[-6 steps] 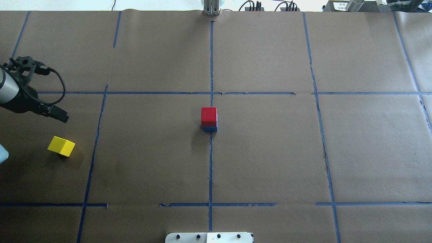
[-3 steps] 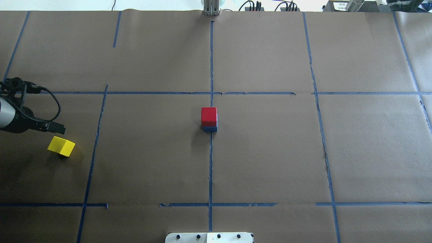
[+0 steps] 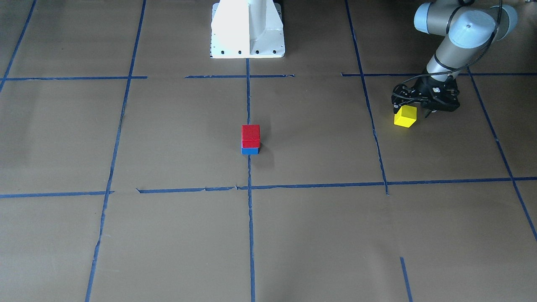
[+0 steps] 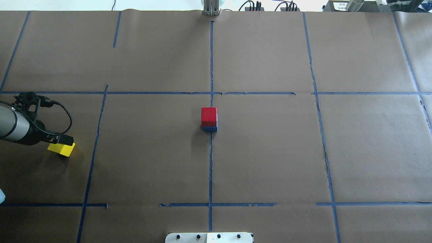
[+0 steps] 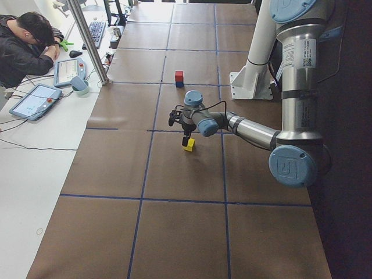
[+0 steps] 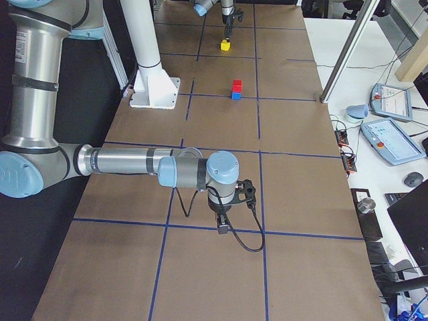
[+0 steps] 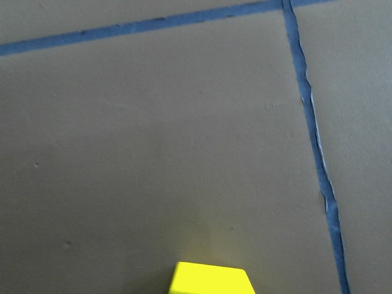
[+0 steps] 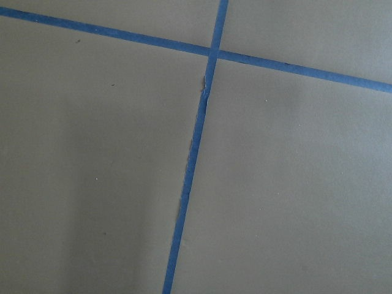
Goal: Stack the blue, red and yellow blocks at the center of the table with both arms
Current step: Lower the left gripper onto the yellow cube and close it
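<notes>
Left hand (image 3: 411, 110) hovering just above yellow block (image 3: 405, 117), lying on bench (image 3: 314, 126) well left of centre stack (image 3: 250, 138); fingers spread, gripping nothing. Right hand (image 6: 223, 229) sitting much farther off; gripping nothing, cannot tell if open or closed.

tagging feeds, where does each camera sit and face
Front: across table, facing pedestal; left arm at right.
Overhead: behind pedestal, looking down; left arm at left.
Exterior left: left end; left arm near.
Exterior right: right end; right arm near.
Left wrist: down on yellow block; no arm.
Right wrist: down on tape cross; no arm.
First two share red block, blue block.
</notes>
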